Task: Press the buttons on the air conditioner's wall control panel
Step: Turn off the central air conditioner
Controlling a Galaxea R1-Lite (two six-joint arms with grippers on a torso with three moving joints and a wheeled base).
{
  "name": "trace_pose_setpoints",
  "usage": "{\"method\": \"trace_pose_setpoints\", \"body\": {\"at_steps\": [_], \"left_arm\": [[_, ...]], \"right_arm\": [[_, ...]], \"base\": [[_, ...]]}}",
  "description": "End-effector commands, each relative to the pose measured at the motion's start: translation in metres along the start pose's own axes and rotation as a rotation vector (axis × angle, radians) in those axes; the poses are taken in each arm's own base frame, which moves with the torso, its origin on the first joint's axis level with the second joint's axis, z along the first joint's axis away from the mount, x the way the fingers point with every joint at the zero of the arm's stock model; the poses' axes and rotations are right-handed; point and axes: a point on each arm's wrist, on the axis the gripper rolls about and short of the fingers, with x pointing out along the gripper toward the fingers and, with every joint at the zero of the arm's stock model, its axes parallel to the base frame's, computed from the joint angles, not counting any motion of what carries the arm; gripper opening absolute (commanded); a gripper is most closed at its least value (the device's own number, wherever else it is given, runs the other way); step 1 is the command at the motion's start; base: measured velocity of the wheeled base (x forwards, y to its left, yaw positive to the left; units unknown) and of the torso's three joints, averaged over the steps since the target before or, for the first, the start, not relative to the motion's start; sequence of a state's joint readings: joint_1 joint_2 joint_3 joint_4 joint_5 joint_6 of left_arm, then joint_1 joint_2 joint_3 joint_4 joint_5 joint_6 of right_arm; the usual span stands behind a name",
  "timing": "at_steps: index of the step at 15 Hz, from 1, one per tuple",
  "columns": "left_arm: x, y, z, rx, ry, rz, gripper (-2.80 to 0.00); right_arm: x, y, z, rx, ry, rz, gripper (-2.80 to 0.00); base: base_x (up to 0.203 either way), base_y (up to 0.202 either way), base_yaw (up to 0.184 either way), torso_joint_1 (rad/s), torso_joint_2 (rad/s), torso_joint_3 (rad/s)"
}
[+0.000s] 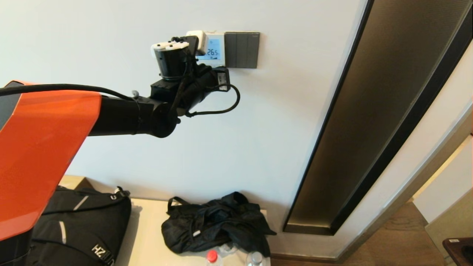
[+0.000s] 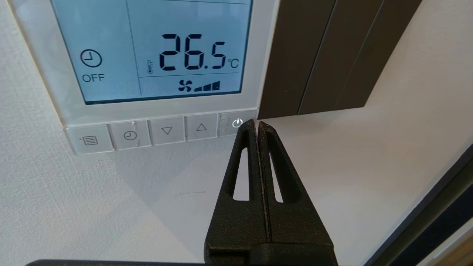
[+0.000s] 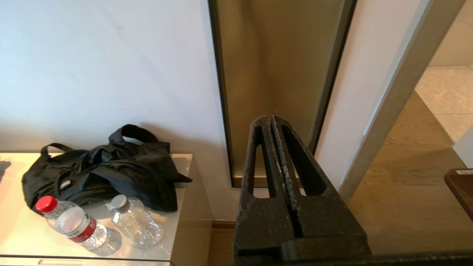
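The white wall control panel point(image 1: 213, 51) has a light-blue screen point(image 2: 147, 48) reading 26.5 °C, OFF and a fan bar. Along its bottom edge runs a row of pale buttons point(image 2: 166, 131): menu, clock, down, up and power. My left gripper point(image 2: 256, 123) is shut and empty. Its fingertips sit at the outer end of the power button point(image 2: 231, 125), at the panel's lower corner; I cannot tell whether they touch it. In the head view the left wrist hides the fingers and the buttons. My right gripper point(image 3: 268, 119) is shut, empty and parked low, out of the head view.
A dark grey three-rocker switch plate point(image 1: 242, 50) adjoins the panel on its right and also shows in the left wrist view point(image 2: 314, 55). A tall dark recessed wall panel point(image 1: 369, 111) stands further right. Below, a low table point(image 3: 22, 236) holds black bags point(image 1: 218, 221) and two water bottles point(image 3: 74, 223).
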State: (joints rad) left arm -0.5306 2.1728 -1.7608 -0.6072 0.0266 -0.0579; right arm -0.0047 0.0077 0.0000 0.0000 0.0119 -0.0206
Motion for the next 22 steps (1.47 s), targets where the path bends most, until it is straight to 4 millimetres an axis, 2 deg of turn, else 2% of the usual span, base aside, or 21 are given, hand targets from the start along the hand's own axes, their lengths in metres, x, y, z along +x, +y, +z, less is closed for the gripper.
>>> {"method": "trace_pose_setpoints", "body": {"at_steps": [1, 8, 14, 18, 22], "left_arm": [[0.003, 0.004, 0.0, 0.001, -0.005, 0.01, -2.8], [0.001, 0.012, 0.003, 0.003, -0.009, 0.026, -2.8], [-0.017, 0.01, 0.017, -0.004, -0.012, 0.024, -2.8], [-0.046, 0.011, 0.022, -0.003, -0.011, 0.026, -2.8], [-0.091, 0.028, 0.028, 0.006, -0.019, 0.071, -2.8]], "right_arm": [[0.0, 0.0, 0.0, 0.0, 0.003, 0.0, -2.8], [0.0, 0.0, 0.0, -0.001, 0.003, 0.001, -2.8], [0.0, 0.0, 0.0, 0.0, 0.003, 0.0, -2.8], [0.0, 0.0, 0.0, -0.001, 0.003, 0.001, -2.8], [0.0, 0.0, 0.0, 0.001, 0.003, 0.0, -2.8]], "base": [[0.0, 0.0, 0.0, 0.0, 0.0, 0.0], [0.0, 0.0, 0.0, 0.0, 0.0, 0.0], [0.0, 0.0, 0.0, 0.0, 0.0, 0.0], [0.0, 0.0, 0.0, 0.0, 0.0, 0.0], [0.0, 0.0, 0.0, 0.0, 0.0, 0.0]]}}
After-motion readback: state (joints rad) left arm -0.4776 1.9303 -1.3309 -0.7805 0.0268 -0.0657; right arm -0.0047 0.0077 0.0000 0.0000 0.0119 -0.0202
